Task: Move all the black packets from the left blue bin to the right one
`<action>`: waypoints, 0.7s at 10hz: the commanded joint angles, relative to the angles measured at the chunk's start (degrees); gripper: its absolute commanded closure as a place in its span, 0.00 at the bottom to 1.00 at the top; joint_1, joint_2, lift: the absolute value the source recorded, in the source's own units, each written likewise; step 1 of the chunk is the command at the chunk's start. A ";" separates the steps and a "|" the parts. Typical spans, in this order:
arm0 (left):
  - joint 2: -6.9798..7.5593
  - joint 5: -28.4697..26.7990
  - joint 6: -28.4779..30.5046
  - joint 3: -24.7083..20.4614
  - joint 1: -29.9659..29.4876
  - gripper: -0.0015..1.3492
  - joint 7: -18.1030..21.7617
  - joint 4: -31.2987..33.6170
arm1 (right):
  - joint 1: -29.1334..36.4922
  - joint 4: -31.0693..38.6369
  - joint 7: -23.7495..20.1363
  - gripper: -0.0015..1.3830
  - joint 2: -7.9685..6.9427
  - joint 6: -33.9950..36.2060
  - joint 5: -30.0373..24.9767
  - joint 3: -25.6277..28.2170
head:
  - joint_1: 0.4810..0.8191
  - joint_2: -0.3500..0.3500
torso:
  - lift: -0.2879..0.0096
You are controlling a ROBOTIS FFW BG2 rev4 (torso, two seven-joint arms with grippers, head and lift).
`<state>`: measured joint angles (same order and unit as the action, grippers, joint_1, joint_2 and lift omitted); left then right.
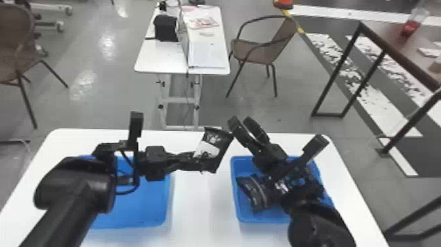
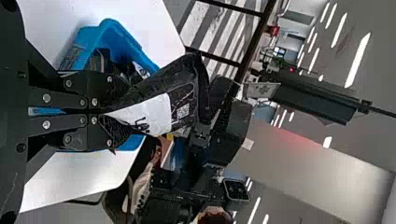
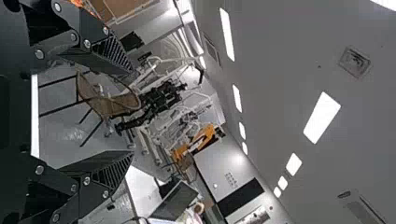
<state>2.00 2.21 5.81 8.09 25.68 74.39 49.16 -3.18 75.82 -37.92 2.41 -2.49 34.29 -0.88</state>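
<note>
Head view has the left gripper (image 1: pixel 198 161) pinching a black packet (image 1: pixel 220 144) above the worktop (image 1: pixel 200 207), between the bins. Near it, the right gripper (image 1: pixel 240 123) has its jaws wide apart. Other black packets (image 1: pixel 257 193) lie in the right blue bin (image 1: pixel 244 217), toward the worktop's right edge; the left blue bin (image 1: pixel 141 213) sits toward its left edge.

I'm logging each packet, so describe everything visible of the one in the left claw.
The black packet looks like glossy, creased film, with a white panel bearing dark marks and a square code. The left claw pinches one end; the rest sticks out, tilted, above the white table between the blue bins. Contact with the nearby right claw is unclear.
</note>
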 commanded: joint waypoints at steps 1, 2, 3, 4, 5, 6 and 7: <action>-1.12 -1.06 -0.63 0.17 1.65 0.89 0.23 -3.01 | -0.33 0.03 -0.67 0.32 -0.03 0.73 -0.02 -1.85 | 0.63 0.30 | 0.97; -1.21 -1.06 -0.80 0.44 2.00 0.89 0.23 -3.01 | -0.33 0.21 -1.11 0.32 -0.03 2.05 -0.28 -2.29 | 0.63 0.31 | 0.97; -1.30 -0.98 -0.80 0.61 2.18 0.89 0.23 -3.01 | -0.33 0.12 -1.46 0.32 -0.03 3.11 -0.54 -2.55 | 0.63 0.32 | 0.97; -1.38 -0.80 -0.89 0.52 2.35 0.89 0.23 -3.01 | -0.33 0.03 -1.81 0.34 -0.03 3.90 -0.63 -2.99 | 0.63 0.33 | 0.97; -1.56 -0.89 -0.89 0.35 2.44 0.89 0.23 -3.01 | -0.68 -0.58 -2.25 0.57 -0.03 3.90 -0.81 -3.52 | 0.63 0.34 | 0.97; -1.74 -0.89 -0.89 0.35 2.44 0.89 0.23 -3.01 | -0.86 -1.02 -2.25 0.83 -0.12 4.07 -1.42 -3.60 | 0.63 0.35 | 0.97; -1.82 -0.80 -0.98 0.26 2.44 0.89 0.23 -3.01 | -0.95 -0.93 -2.16 0.92 -0.12 3.02 -3.09 -3.52 | 0.63 0.35 | 0.97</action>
<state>0.27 1.37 4.86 8.39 28.13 74.62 46.14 -4.05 74.93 -40.09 2.27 1.08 32.14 -4.40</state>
